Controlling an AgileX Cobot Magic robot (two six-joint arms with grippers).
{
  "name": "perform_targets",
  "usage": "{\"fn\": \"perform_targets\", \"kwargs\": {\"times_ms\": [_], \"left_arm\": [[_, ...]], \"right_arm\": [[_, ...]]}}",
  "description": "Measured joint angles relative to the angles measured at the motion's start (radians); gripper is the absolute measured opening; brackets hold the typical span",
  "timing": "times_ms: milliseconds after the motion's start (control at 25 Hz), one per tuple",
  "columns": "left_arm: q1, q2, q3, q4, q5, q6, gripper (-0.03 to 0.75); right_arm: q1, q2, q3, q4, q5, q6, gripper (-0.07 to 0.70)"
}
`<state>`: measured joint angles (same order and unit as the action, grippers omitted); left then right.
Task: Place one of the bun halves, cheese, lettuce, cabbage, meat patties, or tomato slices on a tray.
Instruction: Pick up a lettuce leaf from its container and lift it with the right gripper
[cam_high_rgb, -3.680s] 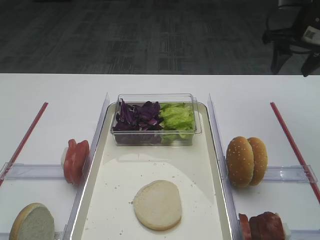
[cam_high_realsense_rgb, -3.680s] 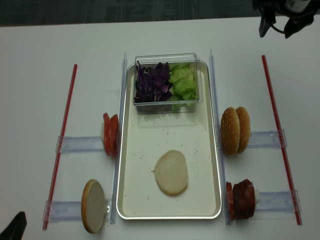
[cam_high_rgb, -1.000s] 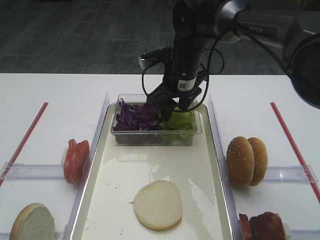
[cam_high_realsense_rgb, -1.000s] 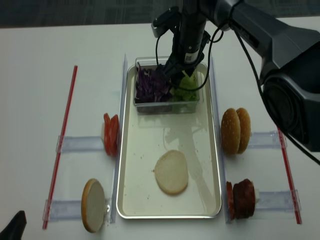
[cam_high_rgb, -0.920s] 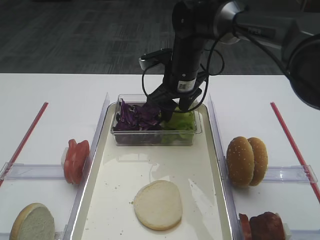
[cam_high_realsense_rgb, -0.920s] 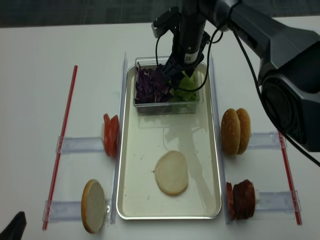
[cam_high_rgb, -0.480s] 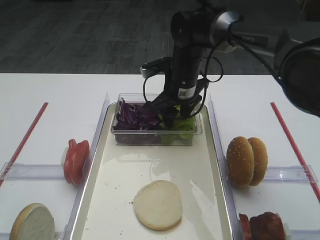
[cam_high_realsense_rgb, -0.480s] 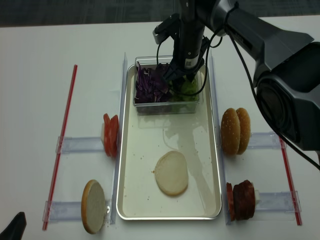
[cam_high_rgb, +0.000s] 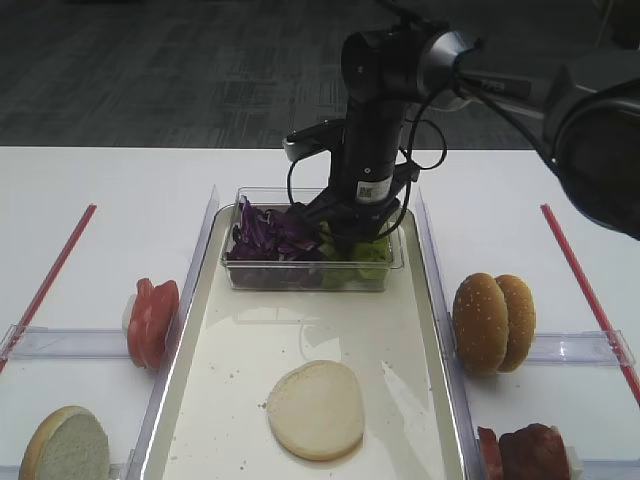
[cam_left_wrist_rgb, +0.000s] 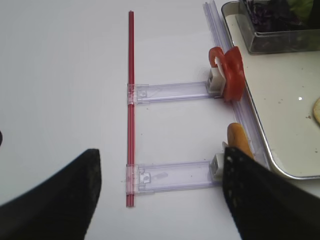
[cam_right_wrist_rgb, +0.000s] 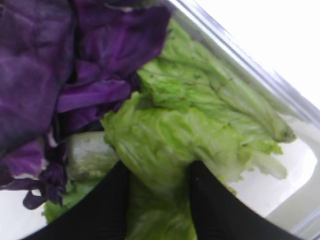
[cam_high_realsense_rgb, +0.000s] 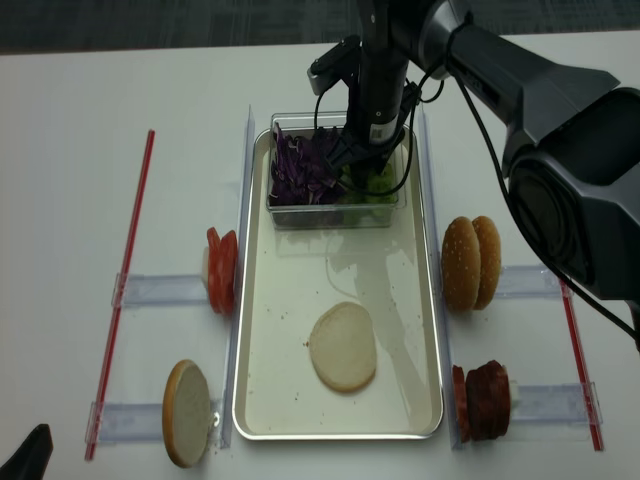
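At the near end of the tray (cam_high_rgb: 190, 400) lies a pale bun half (cam_high_rgb: 315, 409), flat side up, ready for a topping. More food stands on edge in clear holders by the tray's long sides, easy to grab: tomato slices (cam_high_rgb: 152, 321) left, seeded buns (cam_high_rgb: 493, 322) and meat patties (cam_high_rgb: 527, 452) right.

At the far end sits a clear box (cam_high_rgb: 312, 272) with purple cabbage (cam_high_rgb: 275, 232) and lettuce (cam_right_wrist_rgb: 195, 140). The right gripper (cam_right_wrist_rgb: 156, 187) reaches down into it, its two fingers (cam_right_wrist_rgb: 212, 205) on either side of a bright green, frilly leaf, probably to pinch it. The left gripper (cam_left_wrist_rgb: 155, 192) hangs spread apart over the table's left side.
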<state>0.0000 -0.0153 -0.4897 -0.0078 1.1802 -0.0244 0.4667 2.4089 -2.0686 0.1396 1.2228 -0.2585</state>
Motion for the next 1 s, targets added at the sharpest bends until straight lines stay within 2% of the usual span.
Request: {"fn": "perform_targets", "kwargs": {"times_ms": [440,560,760,1000], "left_arm": [[0.000,0.000,0.000,0.000,0.000,0.000,0.472],[0.000,0.000,0.000,0.000,0.000,0.000,0.472],[0.000,0.000,0.000,0.000,0.000,0.000,0.472],[0.000,0.000,0.000,0.000,0.000,0.000,0.472]], "right_arm": [[0.000,0.002,-0.002,-0.002,0.000,0.011,0.294],[0.000,0.002,-0.002,-0.002,0.000,0.007,0.239],[0.000,-0.006,-0.002,-0.004,0.000,0.009,0.093],[0.000,-0.014,-0.002,-0.006,0.000,0.017,0.077]]}}
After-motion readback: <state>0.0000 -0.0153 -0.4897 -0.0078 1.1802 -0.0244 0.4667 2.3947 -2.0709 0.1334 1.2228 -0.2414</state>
